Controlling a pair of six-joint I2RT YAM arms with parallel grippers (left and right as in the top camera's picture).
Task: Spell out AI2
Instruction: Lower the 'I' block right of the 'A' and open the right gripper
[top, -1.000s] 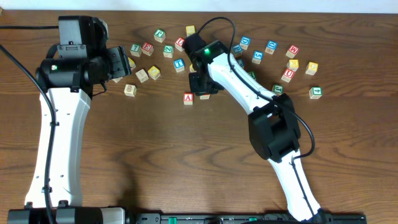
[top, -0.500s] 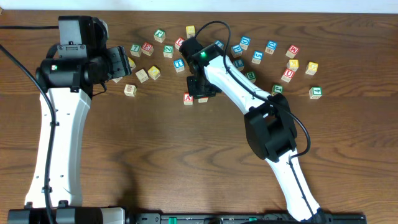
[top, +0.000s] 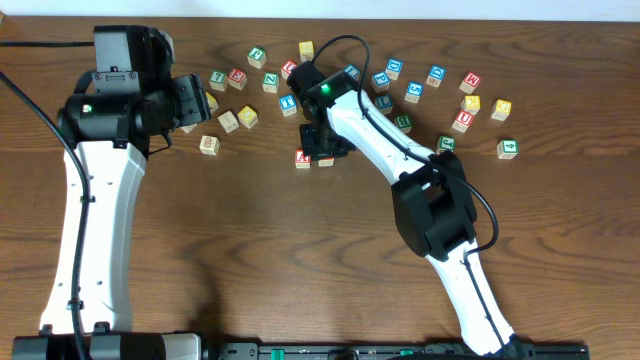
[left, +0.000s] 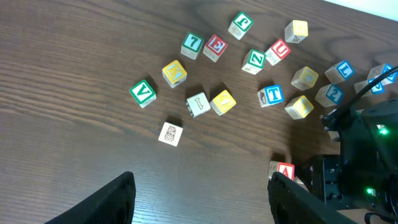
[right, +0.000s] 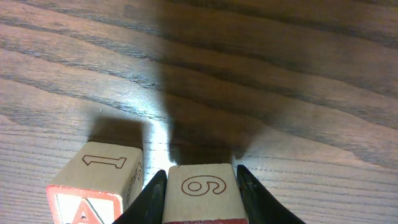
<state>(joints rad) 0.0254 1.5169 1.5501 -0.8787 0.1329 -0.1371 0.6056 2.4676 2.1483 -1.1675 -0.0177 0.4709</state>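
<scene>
Right end effector (right: 200, 173), 6-cube (right: 202, 190) now beside A cube (right: 93, 180)

About twenty-six wooden alphabet cubes (top: 237, 76) show on the one table (top: 250, 250), a few partly hidden. There are two arms: one left arm (top: 95, 220), one right arm (top: 440, 215).

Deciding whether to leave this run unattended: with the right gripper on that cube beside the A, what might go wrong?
1. One finger of the right gripper sits in the narrow gap between the numbered cube and the A cube; spreading may knock the A cube askew.
2. The numbered cube shows only a 6 or 9; other faces are mostly hidden, so a wrong face may end up on top.
</scene>
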